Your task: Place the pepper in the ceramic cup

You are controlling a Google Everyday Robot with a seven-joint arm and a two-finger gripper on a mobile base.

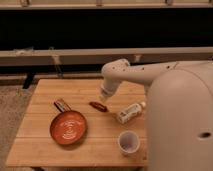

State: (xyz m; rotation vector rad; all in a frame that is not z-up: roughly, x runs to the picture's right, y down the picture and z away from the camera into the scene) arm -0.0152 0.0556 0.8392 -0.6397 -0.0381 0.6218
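Gripper (105, 95) hangs just behind the pepper (98, 106); can't tell its grip state. Pepper lies flat on the table (40, 150). Ceramic cup (128, 142) is well apart, front-right of pepper.

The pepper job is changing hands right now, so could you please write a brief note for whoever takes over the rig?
Gripper: low over the table, just behind the pepper; contact cannot be judged.
Pepper: lying on the table between the pan and the bottle, not in the cup.
Cup: upright near the front edge, in front of the bottle.
Done: approach only.
Left: grasp the pepper, carry it to the cup, drop it in.
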